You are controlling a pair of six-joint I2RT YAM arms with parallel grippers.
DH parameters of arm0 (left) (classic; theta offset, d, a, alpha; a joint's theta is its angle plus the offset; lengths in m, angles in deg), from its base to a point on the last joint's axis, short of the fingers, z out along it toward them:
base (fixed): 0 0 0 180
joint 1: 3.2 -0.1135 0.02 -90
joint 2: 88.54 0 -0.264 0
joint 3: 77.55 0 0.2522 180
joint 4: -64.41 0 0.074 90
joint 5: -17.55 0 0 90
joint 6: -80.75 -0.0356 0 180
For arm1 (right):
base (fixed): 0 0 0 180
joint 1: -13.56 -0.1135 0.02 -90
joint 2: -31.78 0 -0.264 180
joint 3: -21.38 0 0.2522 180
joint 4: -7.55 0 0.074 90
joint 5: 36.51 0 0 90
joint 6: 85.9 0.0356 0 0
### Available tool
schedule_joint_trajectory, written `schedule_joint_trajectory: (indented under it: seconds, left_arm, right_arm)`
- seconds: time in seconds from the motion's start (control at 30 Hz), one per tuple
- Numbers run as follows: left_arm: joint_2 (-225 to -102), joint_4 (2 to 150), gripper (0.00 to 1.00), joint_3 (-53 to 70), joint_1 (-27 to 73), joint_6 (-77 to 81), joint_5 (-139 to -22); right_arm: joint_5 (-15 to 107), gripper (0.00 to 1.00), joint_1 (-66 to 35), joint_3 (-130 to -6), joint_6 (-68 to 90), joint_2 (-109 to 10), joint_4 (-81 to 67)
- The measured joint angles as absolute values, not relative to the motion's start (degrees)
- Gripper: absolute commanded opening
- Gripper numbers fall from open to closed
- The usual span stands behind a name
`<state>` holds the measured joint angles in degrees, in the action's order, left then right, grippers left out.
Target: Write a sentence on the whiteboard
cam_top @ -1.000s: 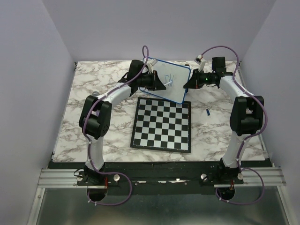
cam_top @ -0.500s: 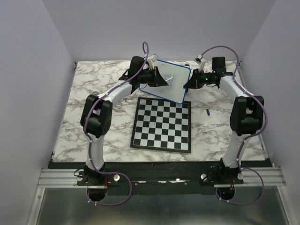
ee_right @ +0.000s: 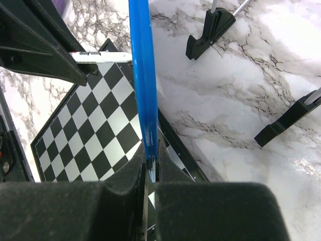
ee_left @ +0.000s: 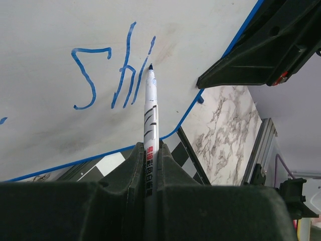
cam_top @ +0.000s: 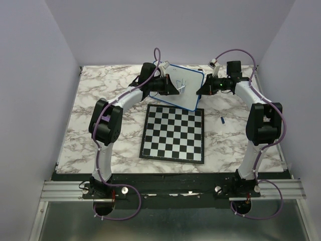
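Note:
The whiteboard (cam_top: 186, 85), white with a thin blue rim, is held tilted above the table at the back. My right gripper (cam_top: 201, 90) is shut on its right edge; in the right wrist view the blue rim (ee_right: 142, 75) runs edge-on into the closed fingers (ee_right: 152, 165). My left gripper (cam_top: 175, 88) is shut on a white marker (ee_left: 150, 115), whose tip touches the board face (ee_left: 50, 35). The sentence (ee_left: 113, 75) reads "Shi" in blue beside the tip. The rest of it is out of view.
A black-and-white chessboard (cam_top: 174, 133) lies flat in front of the whiteboard, partly beneath it. A small blue piece (cam_top: 221, 120) lies on the marble table to its right. Two black wedge-shaped feet on rods show behind the board.
My left gripper has shifted slightly across the board with the marker. The right arm and the whiteboard have stayed where they were.

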<state>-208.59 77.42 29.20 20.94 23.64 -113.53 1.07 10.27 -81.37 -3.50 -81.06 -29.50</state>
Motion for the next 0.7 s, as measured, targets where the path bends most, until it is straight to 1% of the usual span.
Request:
schedule_joint_trajectory:
  seconds: [0.43, 0.7]
  left_arm:
    - [-208.67, 78.25, 0.00, 29.02, 20.94, 22.94, -114.01]
    - [-208.67, 78.32, 0.00, 25.81, 20.94, 22.11, -115.63]
  right_arm:
    - [1.07, 0.00, 10.27, -81.37, -3.50, -81.06, -29.50]
    - [1.09, 0.00, 10.29, -81.37, -3.52, -81.06, -29.50]
